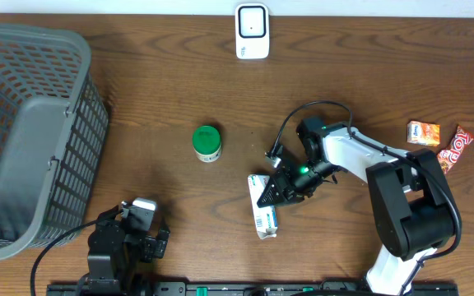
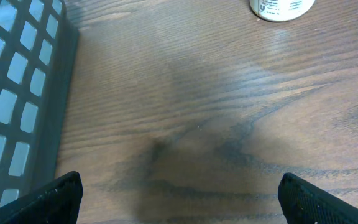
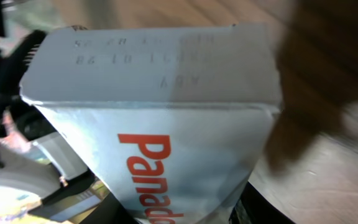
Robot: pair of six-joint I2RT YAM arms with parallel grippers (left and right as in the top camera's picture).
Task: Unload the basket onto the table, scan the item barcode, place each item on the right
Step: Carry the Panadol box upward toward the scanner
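Dark brown wood grain runs across the whole tabletop [image 1: 179,90]. The white box [image 1: 262,215], the item to be scanned, lies a little right of centre in the lower half of the overhead frame, its long side running top to bottom. The right claw [image 1: 273,191] is down on the box's upper end, its fingers drawn partway together and closed on the box. In the right wrist view the box fills nearly everything: a plain white end panel with faint stamped characters, and below it a face with red lettering that starts "Panad".

The scanner [image 1: 252,30], a small white unit with a dark window, stands at the top centre edge, well apart from the box.

The left claw [image 1: 141,215] sits at the lower left of the overhead frame, spread wide with nothing in it. Its wrist view shows the two black fingertips [image 2: 58,198] in the bottom corners and bare wood between them.

A grey mesh basket [image 1: 72,123] takes up the left side. A green-lidded jar [image 1: 207,143] stands upright near the middle, left of the box. Two snack packets, one orange [image 1: 424,132] and one red [image 1: 456,148], lie near the right edge.
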